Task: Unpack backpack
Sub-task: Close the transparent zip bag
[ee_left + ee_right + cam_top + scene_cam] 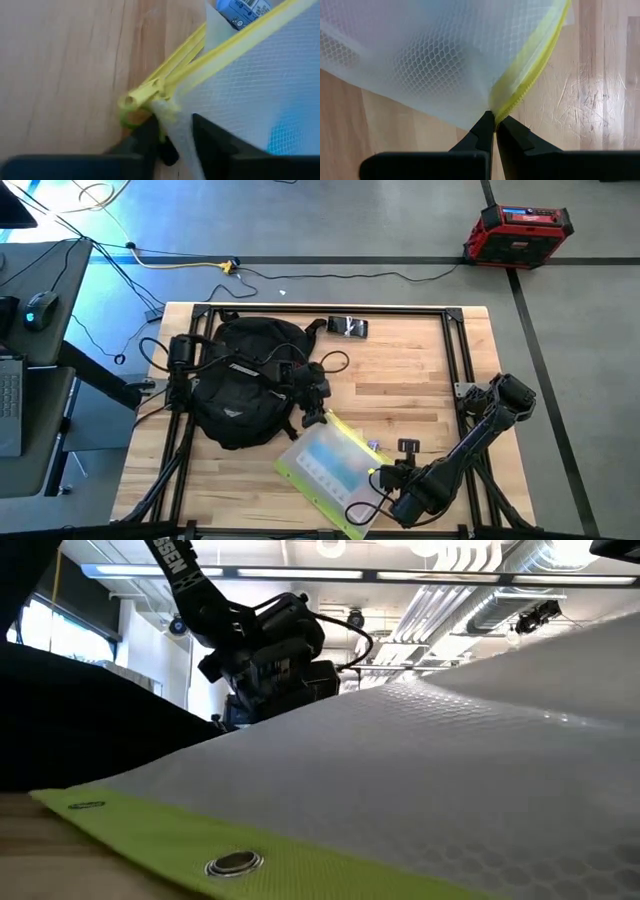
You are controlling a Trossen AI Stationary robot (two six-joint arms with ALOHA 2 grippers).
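On the left half of the light wooden counter point(400, 380), the large black fabric backpack point(245, 380) is lying flat, rounded, w/ straps trailing toward the back edge. Just beside its front-right side, a translucent mesh zip pouch w/ yellow-green edging point(325, 465) is lying at an angle, stretched between both arms. The left gripper point(170, 137) is sitting at the pouch's corner nearest the backpack, fingers point(220, 145) closing in on the mesh fabric right by the yellow zipper end; can't tell if they're fully pinching it yet. The right gripper point(495, 127) is at the opposite corner, near the counter's front edge, fingers pressed together & clamping the yellow zipper seam. In the low view the pouch is filling most of the frame, a metal eyelet point(233, 863) showing in its yellow-green border, w/ the left arm's wrist hanging behind it. Inside the pouch, a blue-and-white labelled item point(242, 10) is showing thru the mesh. A small black device point(348, 327) is lying near the counter's back edge, well apart from the pouch. A red-and-black box point(518, 232) is sitting on the floor beyond the counter.
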